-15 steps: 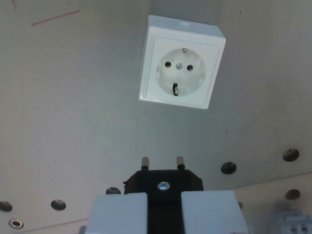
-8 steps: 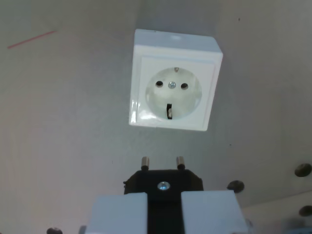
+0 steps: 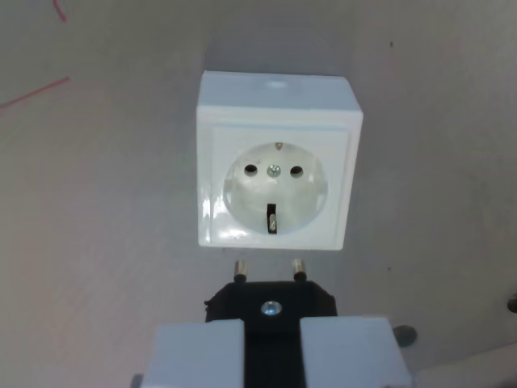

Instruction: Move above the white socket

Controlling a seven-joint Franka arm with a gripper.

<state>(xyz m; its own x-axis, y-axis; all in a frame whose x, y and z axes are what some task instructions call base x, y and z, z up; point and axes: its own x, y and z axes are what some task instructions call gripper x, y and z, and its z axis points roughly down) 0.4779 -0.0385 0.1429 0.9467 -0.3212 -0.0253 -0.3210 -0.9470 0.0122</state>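
Two metal pins [image 3: 268, 267] poke out nearest, on the black plug [image 3: 271, 305] that the gripper [image 3: 272, 352] has clenched between its pale fingers [image 3: 194, 354]. Just beyond, dead ahead and barely apart, sits the white socket [image 3: 277, 185], its twin holes well above the pins in the view.

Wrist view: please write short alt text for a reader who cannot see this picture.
A white socket fills the centre of the wrist view, mounted on a grey surface. Just below it, the hand holds a black plug whose two metal pins point at the socket's lower edge.
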